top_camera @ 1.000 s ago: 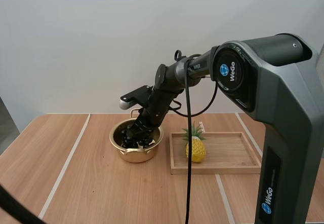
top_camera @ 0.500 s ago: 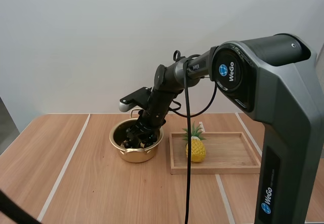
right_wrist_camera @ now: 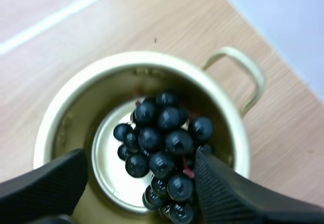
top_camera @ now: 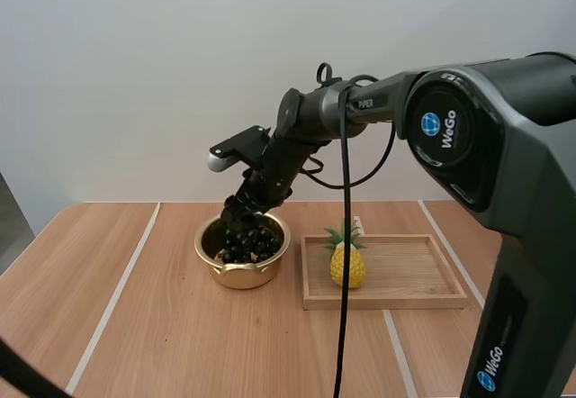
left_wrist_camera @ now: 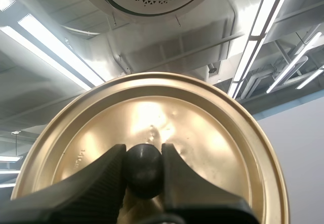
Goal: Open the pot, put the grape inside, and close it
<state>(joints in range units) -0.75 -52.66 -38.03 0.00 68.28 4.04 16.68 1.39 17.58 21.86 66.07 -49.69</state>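
Step in hand, as judged: clear the right arm, then close. Right gripper (right_wrist_camera: 140,162) hovers just over the pot (right_wrist_camera: 71,117), fingers spread wide and empty; it should rise straight up so no finger snags a berry. Left gripper (left_wrist_camera: 144,155) is clamped on the black knob (left_wrist_camera: 144,176) of the gold lid (left_wrist_camera: 212,133); bring the lid level and centred before lowering. Grapes (right_wrist_camera: 162,153) lie inside the pot, a glossy dark bunch of round berries. The pot stands left of the wooden tray (top_camera: 405,274).
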